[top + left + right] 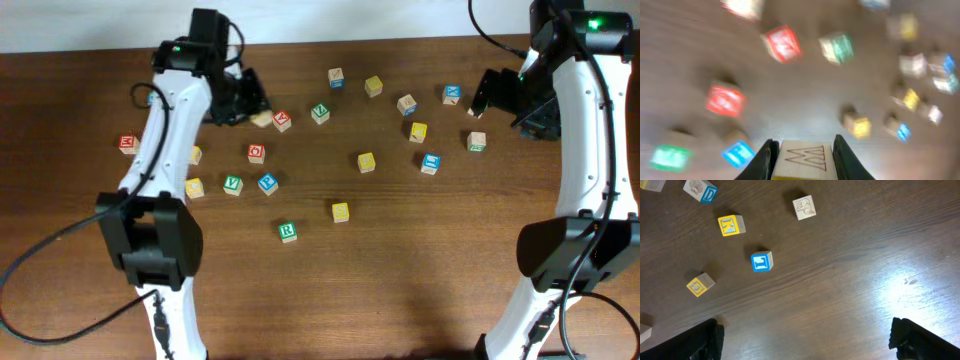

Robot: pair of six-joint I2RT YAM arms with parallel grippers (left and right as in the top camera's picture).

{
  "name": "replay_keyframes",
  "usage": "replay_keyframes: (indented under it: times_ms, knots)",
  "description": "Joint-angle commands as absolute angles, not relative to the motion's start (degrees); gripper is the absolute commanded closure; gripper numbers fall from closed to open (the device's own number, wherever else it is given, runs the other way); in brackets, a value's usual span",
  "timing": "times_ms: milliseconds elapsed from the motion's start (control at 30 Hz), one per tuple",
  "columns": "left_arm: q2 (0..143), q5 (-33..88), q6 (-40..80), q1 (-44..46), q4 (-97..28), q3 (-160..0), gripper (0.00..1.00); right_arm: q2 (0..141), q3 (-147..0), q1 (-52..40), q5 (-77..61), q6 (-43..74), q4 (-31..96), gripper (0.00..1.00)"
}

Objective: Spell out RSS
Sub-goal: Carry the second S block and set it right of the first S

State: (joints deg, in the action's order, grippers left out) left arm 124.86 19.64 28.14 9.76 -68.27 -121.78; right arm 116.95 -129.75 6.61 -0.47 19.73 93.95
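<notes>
The white cube with a green R lies at the front middle of the table. Yellow-faced cubes lie near it and farther back; I cannot read their letters. My left gripper is at the back left, shut on a pale wooden cube with an engraved W-like mark and a yellow lower face. That cube also shows in the overhead view. My right gripper is wide open and empty above bare table at the back right.
Many other letter cubes lie scattered: red ones, a green V, a blue one, more yellow ones. The right wrist view shows a yellow K cube and a blue cube.
</notes>
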Motion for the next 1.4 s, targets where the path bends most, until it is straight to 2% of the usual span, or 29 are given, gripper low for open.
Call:
replay_keyframes:
  times_ms: [0,200,367,567,667,933,967,1000,1133,1200,1367]
  knots:
    - [124.7,25.5,28.2,17.7,-72.7,-122.1,0.78,116.9,-130.2,6.8,-0.8,20.2,94.0,0.02]
    - [124.8,12.9,34.1,35.9,-76.8,-117.3,0.79,116.9,-130.2,6.8,-0.8,20.2,94.0,0.02]
    - [125.3,3.2,47.0,45.5,-65.2,-106.5,0.78,116.9,-130.2,6.8,-0.8,20.2,94.0,0.02]
    - [125.7,-3.0,49.7,46.3,-49.9,-97.2,0.77,116.9,-130.2,6.8,-0.8,20.2,94.0,0.02]
    - [125.7,-3.1,49.7,46.4,-48.6,-97.1,0.73,116.9,-130.2,6.8,-0.8,20.2,94.0,0.02]
    - [125.8,-3.9,49.7,46.5,-47.4,-94.6,0.72,116.9,-130.2,6.8,-0.8,20.2,94.0,0.02]
    - [125.9,-3.9,49.7,46.5,-47.2,-94.6,0.71,116.9,-130.2,6.8,-0.8,20.2,94.0,0.02]
    - [125.9,-3.9,49.7,46.5,-47.1,-94.6,0.63,116.9,-130.2,6.8,-0.8,20.2,94.0,0.02]
    - [125.9,-3.9,49.7,46.5,-46.9,-94.7,0.64,116.9,-130.2,6.8,-0.8,20.2,94.0,0.02]
    - [125.9,-3.8,49.7,46.5,-46.7,-94.7,0.71,116.9,-130.2,6.8,-0.8,20.2,94.0,0.02]
    - [125.9,-0.7,49.7,46.4,-46.7,-94.7,0.76,116.9,-130.2,6.8,-0.8,20.2,94.0,0.02]
